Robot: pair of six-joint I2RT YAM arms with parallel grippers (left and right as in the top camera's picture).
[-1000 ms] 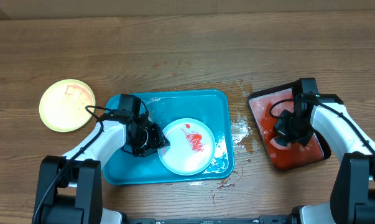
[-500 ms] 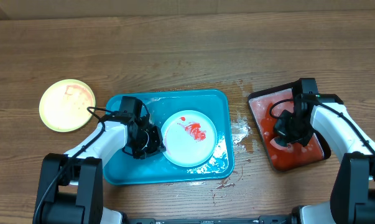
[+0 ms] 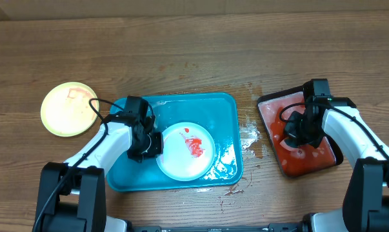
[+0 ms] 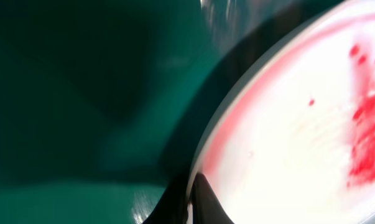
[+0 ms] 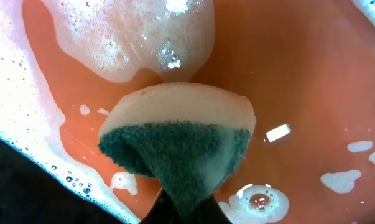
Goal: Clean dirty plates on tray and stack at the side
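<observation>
A pale blue-white plate (image 3: 186,151) smeared with red sauce lies in the turquoise tray (image 3: 207,106). My left gripper (image 3: 153,143) is shut on the plate's left rim. In the left wrist view the plate (image 4: 299,143) fills the right side above the tray floor (image 4: 81,124), with the rim pinched in my gripper (image 4: 190,202). A pale yellow plate (image 3: 68,108) with faint red marks rests on the table to the left of the tray. My right gripper (image 3: 299,138) is shut on a green-and-white sponge (image 5: 175,143) over red liquid.
A black tray (image 3: 263,101) holding foamy red liquid (image 5: 299,74) stands at the right, under my right gripper. Splashes of water (image 3: 249,133) wet the wooden table between the two trays. Soapy water pools in the turquoise tray's right side (image 3: 228,164).
My left gripper closed on the blue-white plate's rim, and the plate shifted a little to the left within the tray. The right arm has stayed in place.
</observation>
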